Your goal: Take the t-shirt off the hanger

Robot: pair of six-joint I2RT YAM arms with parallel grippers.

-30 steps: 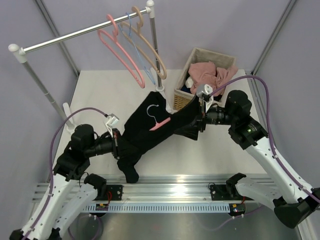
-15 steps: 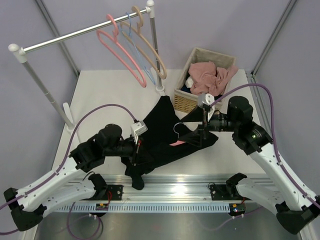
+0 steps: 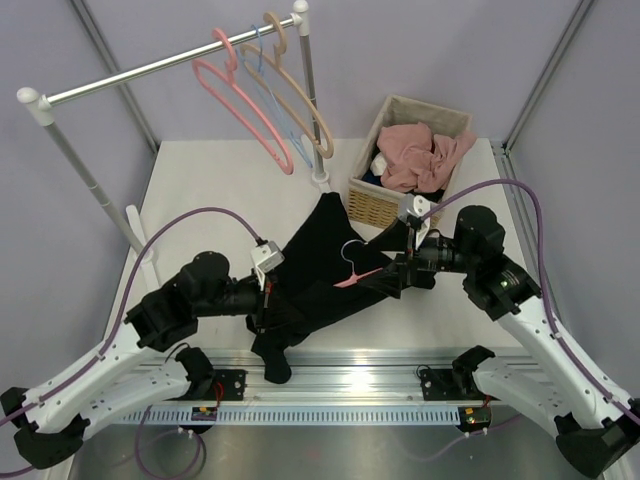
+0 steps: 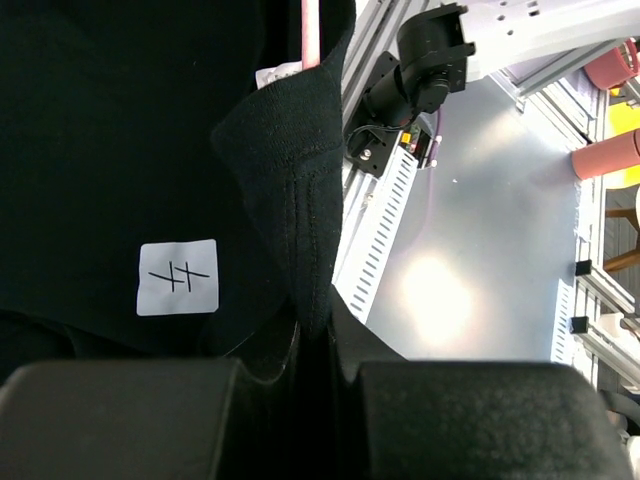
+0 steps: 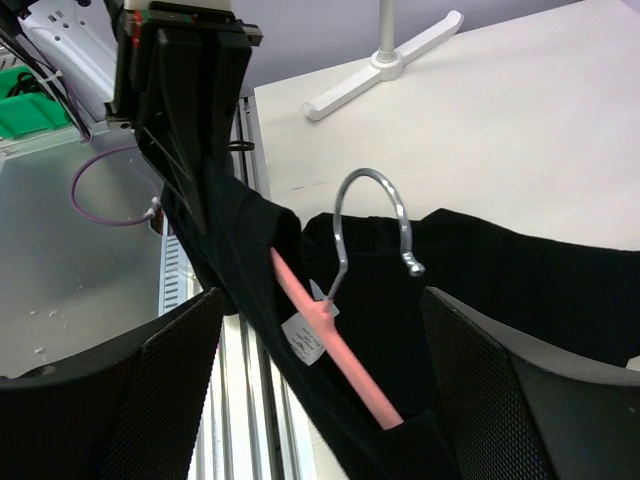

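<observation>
The black t-shirt (image 3: 312,262) hangs stretched between my two grippers above the table. My left gripper (image 3: 268,298) is shut on a fold of its fabric, seen pinched between the fingers in the left wrist view (image 4: 312,335). The slim pink hanger (image 3: 358,277) with its silver hook (image 3: 349,250) lies partly bared at the collar. In the right wrist view the hanger's arm (image 5: 340,350) runs down into the t-shirt (image 5: 500,270) between the wide-apart fingers of my right gripper (image 5: 320,300), which is open. In the top view the right gripper (image 3: 400,272) is at the shirt's right end.
A clothes rack (image 3: 170,62) at the back left holds a thick pink hanger, a tan hanger and a blue one. A wicker basket (image 3: 364,200) with a pink cloth (image 3: 425,150) stands at the back right. The rack's foot (image 5: 385,60) and a metal rail (image 3: 340,385) are nearby.
My left gripper moved right and nearer with the fabric, then eased back a little. The shirt and hanger shifted right and toward the near edge. My right gripper dropped lower.
</observation>
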